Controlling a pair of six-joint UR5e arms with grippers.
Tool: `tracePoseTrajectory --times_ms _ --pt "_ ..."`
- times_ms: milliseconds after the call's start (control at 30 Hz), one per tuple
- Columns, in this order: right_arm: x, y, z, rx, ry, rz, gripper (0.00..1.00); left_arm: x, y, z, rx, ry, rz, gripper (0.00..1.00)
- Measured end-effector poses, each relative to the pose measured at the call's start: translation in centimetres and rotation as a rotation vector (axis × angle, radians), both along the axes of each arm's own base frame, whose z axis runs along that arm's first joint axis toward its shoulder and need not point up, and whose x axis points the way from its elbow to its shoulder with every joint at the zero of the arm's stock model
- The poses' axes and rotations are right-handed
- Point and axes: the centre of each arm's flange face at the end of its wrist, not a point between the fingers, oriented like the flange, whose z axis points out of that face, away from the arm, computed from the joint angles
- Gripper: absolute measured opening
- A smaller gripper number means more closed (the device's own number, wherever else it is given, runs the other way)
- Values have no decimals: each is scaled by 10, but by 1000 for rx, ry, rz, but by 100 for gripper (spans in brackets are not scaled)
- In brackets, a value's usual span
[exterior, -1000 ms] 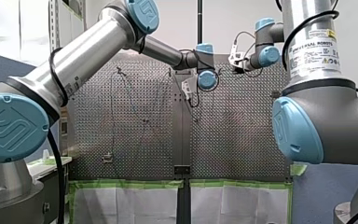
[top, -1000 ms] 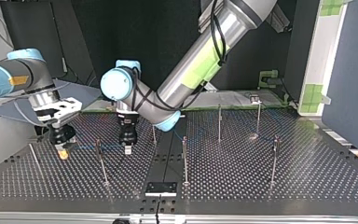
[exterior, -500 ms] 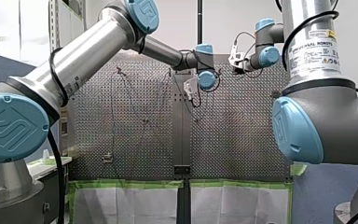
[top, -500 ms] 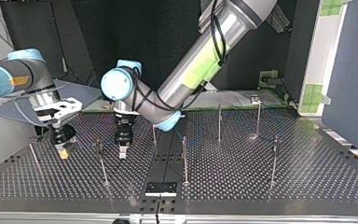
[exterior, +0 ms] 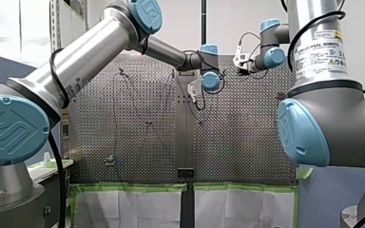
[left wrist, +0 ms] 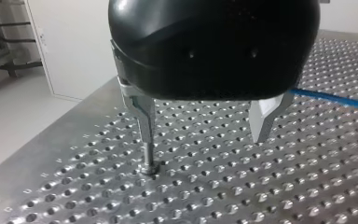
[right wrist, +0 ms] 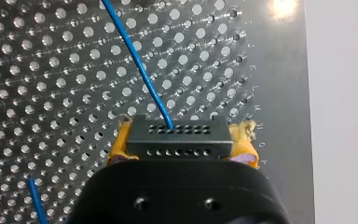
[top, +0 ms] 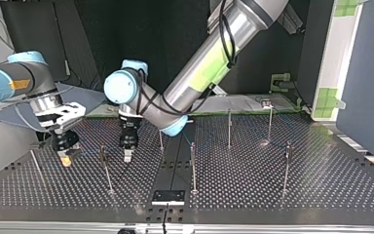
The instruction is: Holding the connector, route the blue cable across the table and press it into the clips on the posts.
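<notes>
The grey metal table (top: pixel 321 185) is drilled all over with rows of small round holes. My left arm (top: pixel 209 63), a thick silver tube with pale blue joint caps, slants down from the top view's upper edge and reaches past the middle to that view's left. My right arm (top: pixel 14 80) comes in level at the same view's left edge, with its wrist bent down. The left gripper (top: pixel 127 155) points straight down just above the table, between two thin upright metal posts (top: pixel 105 168). Its fingers (left wrist: pixel 145 116) are spread wide and hold nothing. The right gripper (right wrist: pixel 179 145) pinches the connector (right wrist: pixel 177 133) between frayed yellow pads (right wrist: pixel 121 144). The connector is a dark grey block with two rows of tiny holes. The thin, smooth blue cable (right wrist: pixel 137 65) runs out of its upper row and away across the table.
</notes>
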Motion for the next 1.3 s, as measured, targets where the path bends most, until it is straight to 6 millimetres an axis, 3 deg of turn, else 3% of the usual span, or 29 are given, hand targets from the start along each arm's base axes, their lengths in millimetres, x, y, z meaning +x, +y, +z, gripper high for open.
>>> tracePoseTrajectory --times_ms 467,967,1300 --pt "0 0 0 2 0 0 0 -31 -3 -5 -17 101 -21 100" --pt "0 0 -1 3 1 0 0 -78 6 34 -18 51 -55 100" --pt "1 0 -1 3 1 2 0 -86 29 58 -51 -2 -15 100"
